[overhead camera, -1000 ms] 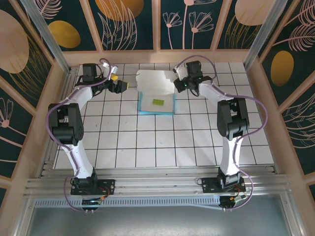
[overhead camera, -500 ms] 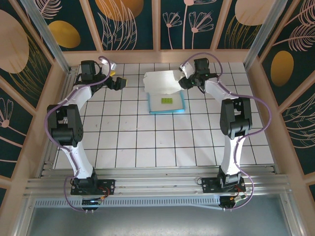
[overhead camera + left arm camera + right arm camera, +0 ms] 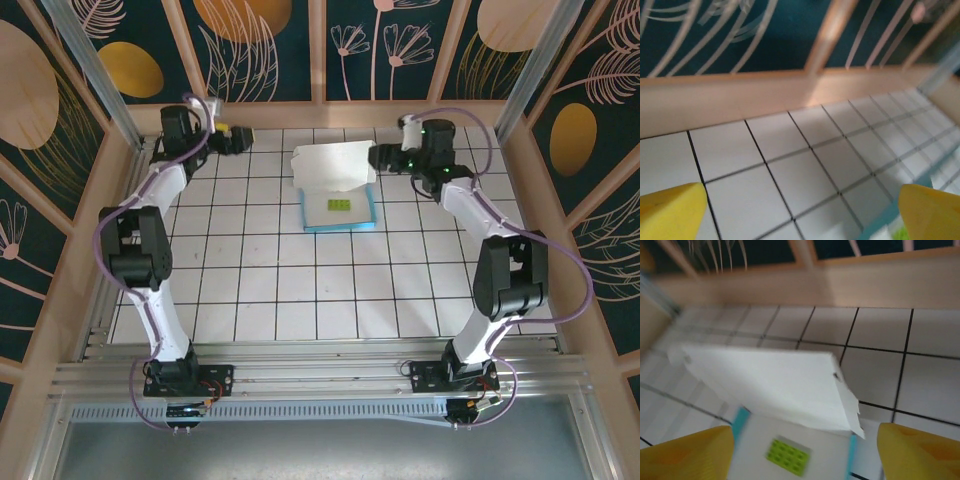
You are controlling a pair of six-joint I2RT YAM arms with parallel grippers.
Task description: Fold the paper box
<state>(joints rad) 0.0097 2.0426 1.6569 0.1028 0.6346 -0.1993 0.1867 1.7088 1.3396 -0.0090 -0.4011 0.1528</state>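
Paper box [image 3: 338, 222], thin card, a shallow teal rectangular tray w/ white inside, sits on the far-middle tiles of the white tiled tabletop [image 3: 280, 290], btwn the two arms but nearer the right one. Its white lid flap [image 3: 333, 165] rises from the far edge, tilted and leaning back away from the tray, not shut down. A small yellow-green paper slip [image 3: 339, 205] lies flat on the tray floor. Left fingers [image 3: 671, 211], yellow, are spread wide w/ nothing btwn them, up by the far-left wooden wall [image 3: 740, 95], well apart from the box. Right fingers [image 3: 686, 454] are also spread and released, no card btwn them, just beside the flap's right end. The wrist view is blurred, so whether a tip brushes the card I can't tell. Judging by the layout, the fold is prob near its last step: flap down & tucked. Risks from here:

- The flap is unheld, so springy card may open further or flop sideways.
- A sideways push from the right fingers could skid the light box across the smooth tiles, b/c nothing braces it and the left fingers are too far off to help.
- Pressing off-centre could crumple the thin card or miss the front wall.
- The loose slip may shift or get pinched under the flap.
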